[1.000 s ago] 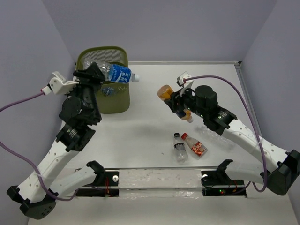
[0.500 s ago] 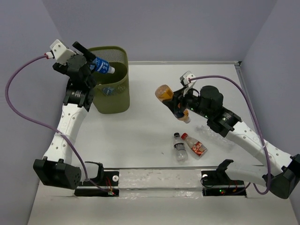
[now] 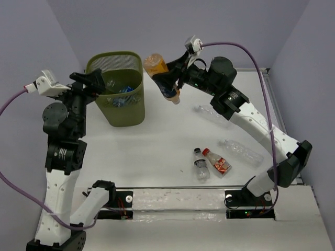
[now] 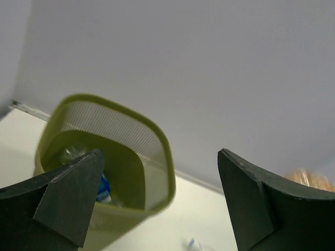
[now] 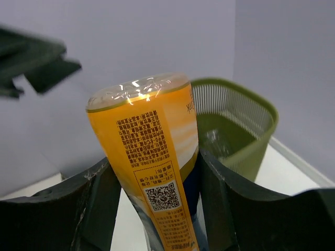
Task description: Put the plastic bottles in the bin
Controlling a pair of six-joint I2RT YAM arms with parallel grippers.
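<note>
Right gripper (image 3: pixel 170 84) clamps the orange bottle (image 3: pixel 158 69) aloft, just right of the bin (image 3: pixel 113 54) rim. Left gripper (image 3: pixel 93 82), jaws spread and empty, sits at the rim's left edge.

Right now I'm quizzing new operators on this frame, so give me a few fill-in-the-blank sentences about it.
The held bottle in the right tool is ___ in colour.
The left tool stands ___ and holds nothing.
The binned bottle inside the bin wears a ___ label.
Missing words: orange; open; blue.
</note>
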